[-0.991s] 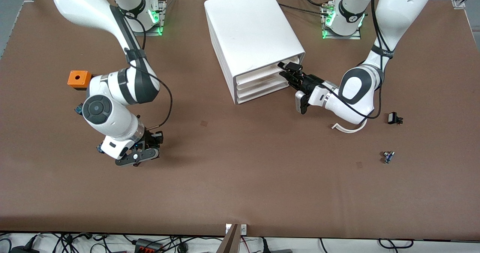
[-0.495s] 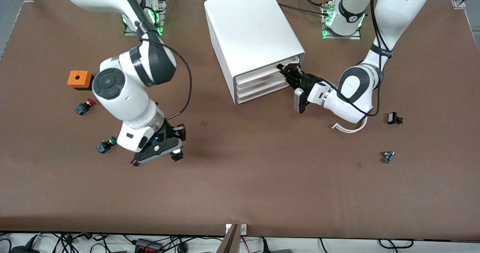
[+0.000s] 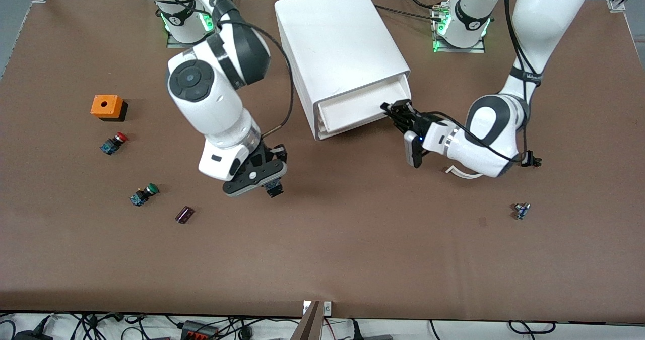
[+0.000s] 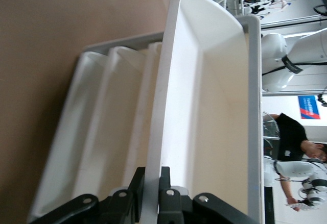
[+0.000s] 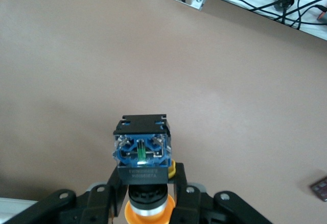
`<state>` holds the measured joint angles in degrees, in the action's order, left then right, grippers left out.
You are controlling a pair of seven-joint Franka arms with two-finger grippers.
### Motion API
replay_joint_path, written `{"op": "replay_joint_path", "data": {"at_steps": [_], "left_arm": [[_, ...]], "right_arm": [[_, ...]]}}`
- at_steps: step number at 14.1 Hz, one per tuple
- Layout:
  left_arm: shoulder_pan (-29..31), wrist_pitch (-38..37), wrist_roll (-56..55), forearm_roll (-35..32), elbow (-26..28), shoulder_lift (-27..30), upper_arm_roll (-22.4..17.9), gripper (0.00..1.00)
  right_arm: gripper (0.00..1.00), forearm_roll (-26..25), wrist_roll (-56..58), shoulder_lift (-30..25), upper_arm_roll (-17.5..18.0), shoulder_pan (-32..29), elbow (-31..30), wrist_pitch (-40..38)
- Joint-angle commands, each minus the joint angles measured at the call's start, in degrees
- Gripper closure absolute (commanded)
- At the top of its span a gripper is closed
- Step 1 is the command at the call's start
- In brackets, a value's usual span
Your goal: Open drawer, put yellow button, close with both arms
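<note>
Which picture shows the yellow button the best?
The right wrist view does. The yellow button fills the middle, clamped in the right gripper, its blue body and orange-yellow cap plain. In the front view only a dark bit peeks from under that gripper, above the table. The left wrist view shows the drawer, not the button.

You see a smooth, faintly glossy white plastic drawer [image 4: 204, 106] in its white plastic cabinet [image 3: 337, 38], a matt brown table [image 3: 352, 259], and the yellow button [image 5: 141, 152] with clear blue plastic body and shiny metal collar.
</note>
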<state>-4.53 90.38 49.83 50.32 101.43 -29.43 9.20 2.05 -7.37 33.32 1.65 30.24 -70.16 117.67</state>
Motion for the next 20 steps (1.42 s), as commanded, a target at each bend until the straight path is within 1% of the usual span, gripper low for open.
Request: {"op": "replay_joint_path", "data": {"at_steps": [1, 2, 3, 4, 5, 7, 9, 10, 12, 14, 16, 17, 20], "left_arm": [[0.40, 0.85, -1.93, -4.00, -6.32, -5.19, -0.93, 0.90], [0.40, 0.85, -1.84, -4.26, -7.63, -6.33, -1.55, 0.90], [0.40, 0.85, -1.84, -5.22, -8.95, -7.04, -1.90, 0.86], [0.40, 0.85, -2.01, -5.66, -9.75, -6.96, -1.99, 0.67], [0.57, 0.42, -2.54, -5.58, -9.93, -6.70, -2.17, 0.01], [2.68, -0.55, -5.51, -5.84, -11.68, -6.44, -2.25, 0.00], [3.04, -7.29, -11.12, -6.28, -16.15, -6.17, -2.69, 0.00], [3.12, -9.76, -16.03, -9.07, -19.04, -5.91, -2.96, 0.00], [2.95, -13.98, -27.36, -16.18, -25.55, -4.59, -2.87, 0.00], [2.25, -17.06, -36.42, -22.42, -29.60, -3.54, -2.61, 0.00], [0.85, -17.25, -40.06, -34.26, -30.50, 0.23, -1.03, 0.00], [-0.47, -17.17, -40.85, -38.41, -30.41, 2.16, -0.85, 0.00], [-0.92, -16.73, -48.48, -48.00, -30.67, 5.08, -0.41, 0.00]], "right_arm": [[0.95, 0.24, -3.69, 0.70, -0.15, 1.83, 2.48, -1.39], [0.95, 0.32, -4.57, 0.79, -0.15, 2.62, 3.01, -1.13], [0.96, 0.32, -5.27, 1.22, -0.06, 3.41, 3.45, -0.95], [0.96, 0.32, -5.63, 1.40, -0.06, 4.73, 4.32, -1.03], [0.97, 0.32, -6.07, 1.58, -0.15, 5.61, 4.85, -1.04], [0.97, 0.32, -6.95, 1.58, -0.15, 7.02, 5.99, -0.77], [0.98, 0.41, -9.13, 1.66, -0.06, 8.34, 6.70, -0.60], [1.00, 0.41, -11.67, 1.66, -0.06, 9.65, 6.79, -0.60], [1.00, 0.32, -15.20, 2.10, -0.24, 11.59, 6.88, -0.68], [1.00, 0.32, -18.62, 3.41, -0.15, 12.99, 8.36, -0.68], [1.00, 0.32, -21.79, 5.87, -0.06, 14.22, 10.74, -0.69], [1.00, 0.32, -23.28, 6.84, -0.06, 14.93, 11.35, -0.60], [1.00, 0.59, -24.35, 8.34, 0.11, 16.07, 11.62, -1.21]]}}
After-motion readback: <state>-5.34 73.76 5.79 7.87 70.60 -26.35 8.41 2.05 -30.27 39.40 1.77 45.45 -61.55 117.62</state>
